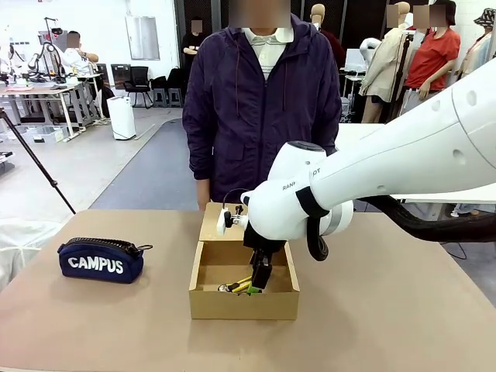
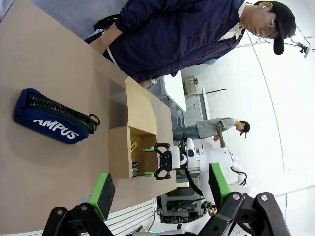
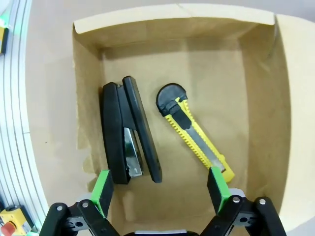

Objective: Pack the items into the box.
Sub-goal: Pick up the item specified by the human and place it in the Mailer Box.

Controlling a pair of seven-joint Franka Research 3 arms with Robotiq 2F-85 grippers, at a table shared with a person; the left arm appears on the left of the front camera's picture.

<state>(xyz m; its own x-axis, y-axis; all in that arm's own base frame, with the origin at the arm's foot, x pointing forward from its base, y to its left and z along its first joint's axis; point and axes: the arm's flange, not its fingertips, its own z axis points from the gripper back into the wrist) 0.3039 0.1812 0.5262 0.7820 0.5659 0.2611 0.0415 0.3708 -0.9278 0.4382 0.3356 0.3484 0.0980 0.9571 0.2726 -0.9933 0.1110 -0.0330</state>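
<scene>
The brown cardboard box (image 1: 244,304) stands open at the table's middle, its flap lid folded back toward the person. On its floor lie the black stapler (image 3: 130,130) and the yellow-and-black utility knife (image 3: 194,132), side by side and apart. My right gripper (image 3: 160,187) hangs open just above them inside the box (image 3: 261,98), holding nothing. From the front, the right gripper (image 1: 261,275) dips into the box beside the knife (image 1: 242,287). My left gripper (image 2: 161,189) stands open and empty, well away from the box (image 2: 120,152).
A navy CAMPUS zip pouch (image 1: 101,260) lies on the table left of the box. A person in a dark jacket (image 1: 260,101) stands at the far edge behind the box. The right arm (image 1: 387,174) spans the table's right half.
</scene>
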